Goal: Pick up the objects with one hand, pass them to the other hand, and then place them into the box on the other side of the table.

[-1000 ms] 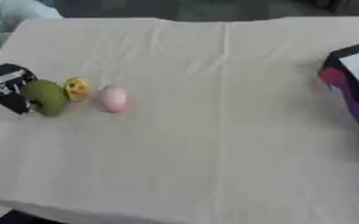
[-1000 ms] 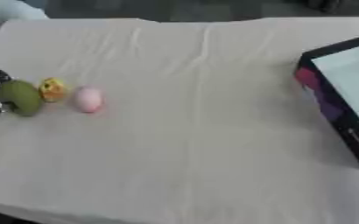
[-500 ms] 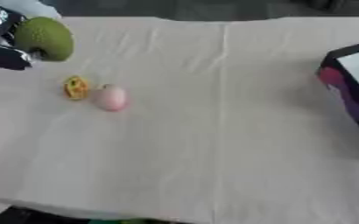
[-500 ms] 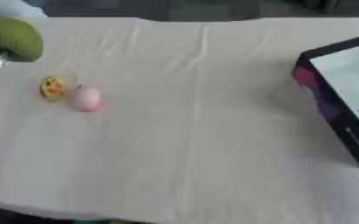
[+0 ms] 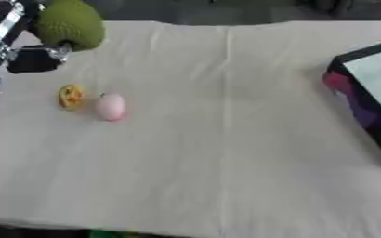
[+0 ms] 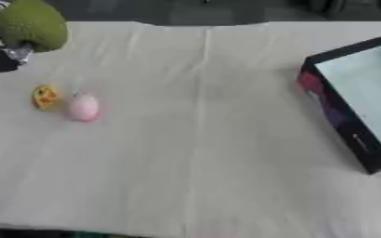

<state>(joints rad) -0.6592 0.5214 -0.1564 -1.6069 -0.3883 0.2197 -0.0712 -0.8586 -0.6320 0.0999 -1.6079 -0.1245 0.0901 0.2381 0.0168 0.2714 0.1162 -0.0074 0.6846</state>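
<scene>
Pale tablecloth, yellow piece beside pink egg, box well apart

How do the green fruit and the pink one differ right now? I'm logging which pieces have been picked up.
The green fruit is held up off the cloth in the left robot hand; the pink fruit lies on the cloth beside a small yellow object. The green one looks larger and bumpy, the pink one smaller and smooth. Both are rounded.
</scene>
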